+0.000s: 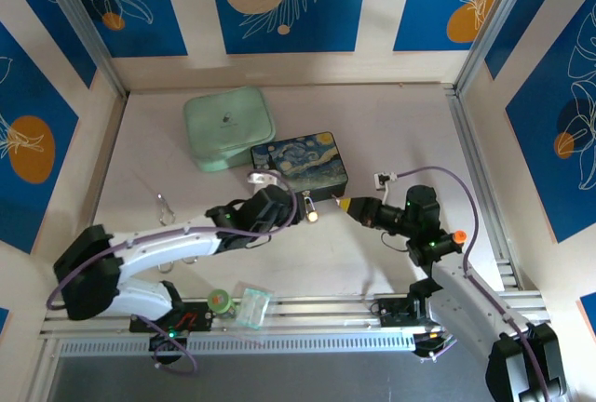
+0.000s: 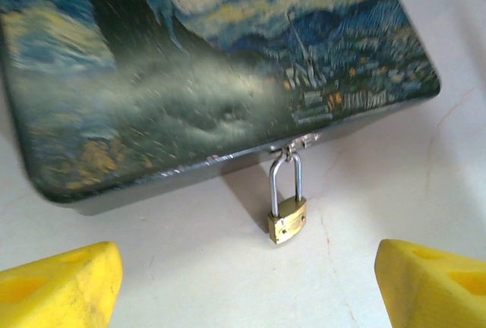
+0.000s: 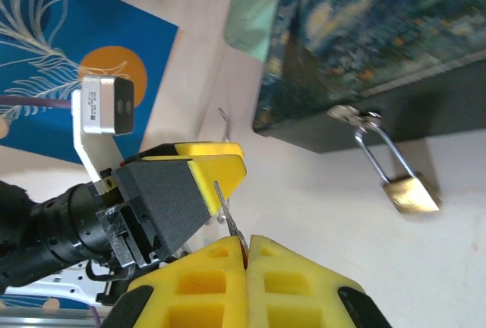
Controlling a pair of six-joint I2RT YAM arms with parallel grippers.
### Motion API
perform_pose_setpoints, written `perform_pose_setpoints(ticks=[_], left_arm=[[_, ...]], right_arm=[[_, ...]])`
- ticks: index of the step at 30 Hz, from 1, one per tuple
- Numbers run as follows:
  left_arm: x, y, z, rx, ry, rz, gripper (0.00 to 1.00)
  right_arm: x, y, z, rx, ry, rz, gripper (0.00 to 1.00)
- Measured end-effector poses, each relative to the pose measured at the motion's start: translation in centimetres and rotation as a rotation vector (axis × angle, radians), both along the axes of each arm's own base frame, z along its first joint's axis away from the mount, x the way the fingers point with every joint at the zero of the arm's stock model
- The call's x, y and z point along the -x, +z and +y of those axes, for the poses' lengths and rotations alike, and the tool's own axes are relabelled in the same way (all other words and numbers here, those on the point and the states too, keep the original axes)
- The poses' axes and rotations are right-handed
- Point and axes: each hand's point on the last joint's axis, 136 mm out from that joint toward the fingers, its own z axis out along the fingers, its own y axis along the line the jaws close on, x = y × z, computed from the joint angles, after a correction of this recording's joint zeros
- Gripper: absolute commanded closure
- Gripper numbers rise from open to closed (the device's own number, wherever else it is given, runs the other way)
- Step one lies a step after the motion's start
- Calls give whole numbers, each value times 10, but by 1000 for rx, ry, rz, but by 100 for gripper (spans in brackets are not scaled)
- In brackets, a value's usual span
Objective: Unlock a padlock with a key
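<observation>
Two containers are seen shut: a mint case [image 1: 228,128] and a starry-night box [image 2: 190,62]. The padlock [image 2: 288,220] is hung from the box's latch [image 2: 293,144], just ahead of the spread left gripper [image 2: 247,290]. The key [image 3: 226,210] is pinched in the right gripper [image 3: 244,248].

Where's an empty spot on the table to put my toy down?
The widest bare patch of table lies right of the starry-night box, toward the right wall. Another lies between the two arms. It is crowded at the box's front, where the padlock, left gripper and right gripper holding the key meet.
</observation>
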Motion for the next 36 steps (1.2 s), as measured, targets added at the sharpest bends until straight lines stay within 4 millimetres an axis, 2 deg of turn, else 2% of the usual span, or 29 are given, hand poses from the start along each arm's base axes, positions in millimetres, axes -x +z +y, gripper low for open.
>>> perform_pose_setpoints(ticks=[4,8,12,15,19,27,33,36], left_arm=[[2,-22,-20,-29,-26,36,18],[3,-48,-27,-55,-10,77,12],[1,-60,-30,-75,13,84,10],[-5,-67,-36,-80,28,82,13],[-11,-77,-43,-73,50,77,26],[-23,-89,-56,-37,90,67,33],[-29,-96,-66,-17,104,71,56],[-29,-98,-70,8,112,77,64]], right_arm=[[7,-14,-3,39,9,42,100],[12,-24,-5,67,17,71,100],[13,-27,-5,75,19,80,100],[14,-28,-6,76,18,82,100],[14,-30,-7,77,14,88,100],[14,-37,-9,84,1,102,100],[13,-38,-10,86,-3,101,100],[13,-43,-11,85,-17,115,100]])
